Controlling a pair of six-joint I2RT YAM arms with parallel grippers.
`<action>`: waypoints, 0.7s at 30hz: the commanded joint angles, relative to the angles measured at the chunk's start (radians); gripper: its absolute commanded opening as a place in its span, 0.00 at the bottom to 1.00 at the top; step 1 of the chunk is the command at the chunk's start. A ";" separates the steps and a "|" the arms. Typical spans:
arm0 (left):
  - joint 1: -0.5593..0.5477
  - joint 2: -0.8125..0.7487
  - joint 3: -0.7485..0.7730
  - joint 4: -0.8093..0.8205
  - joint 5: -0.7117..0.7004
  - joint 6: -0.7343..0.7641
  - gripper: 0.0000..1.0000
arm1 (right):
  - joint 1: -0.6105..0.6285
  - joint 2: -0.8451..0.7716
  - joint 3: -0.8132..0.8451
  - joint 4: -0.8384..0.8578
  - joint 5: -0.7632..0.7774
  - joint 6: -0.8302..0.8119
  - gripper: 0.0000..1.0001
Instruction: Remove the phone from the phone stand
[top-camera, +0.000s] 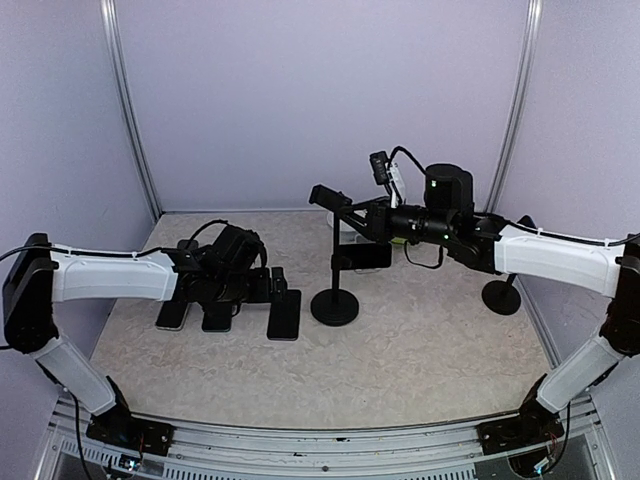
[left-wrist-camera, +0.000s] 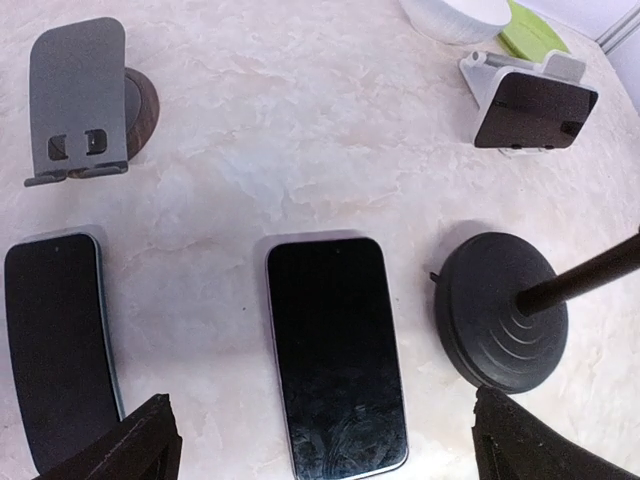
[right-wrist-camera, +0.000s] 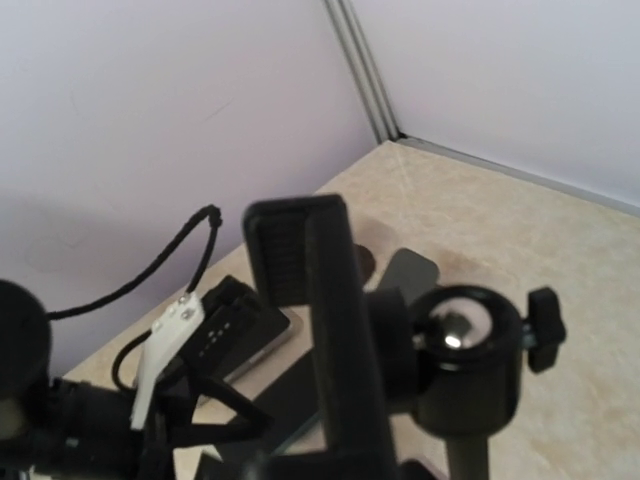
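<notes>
A dark phone (left-wrist-camera: 530, 105) leans in a small white stand (left-wrist-camera: 480, 75) beyond the pole stand's round base (left-wrist-camera: 500, 310); it also shows in the top view (top-camera: 362, 257). The black pole stand (top-camera: 334, 305) carries a clamp head (top-camera: 330, 195), which fills the right wrist view (right-wrist-camera: 320, 330) with nothing in it. My right gripper (top-camera: 365, 215) is at that clamp head; its fingers are hidden. My left gripper (left-wrist-camera: 335, 450) is open and empty, low over a flat black phone (left-wrist-camera: 335, 350) on the table.
A second flat phone (left-wrist-camera: 55, 340) lies left of the first. An empty grey stand (left-wrist-camera: 78, 100) stands at the far left. A white bowl (left-wrist-camera: 450, 15) and a green item (left-wrist-camera: 535, 30) sit behind. Another black round base (top-camera: 501, 296) stands at the right.
</notes>
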 joint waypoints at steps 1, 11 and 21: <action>0.024 -0.080 -0.041 0.072 0.004 0.047 0.99 | -0.007 0.051 0.142 0.142 -0.055 -0.019 0.00; 0.172 -0.271 -0.232 0.266 0.194 0.060 0.99 | -0.008 0.275 0.453 0.104 -0.077 -0.115 0.00; 0.177 -0.277 -0.288 0.329 0.247 0.047 0.99 | -0.025 0.541 0.747 0.093 -0.124 -0.172 0.00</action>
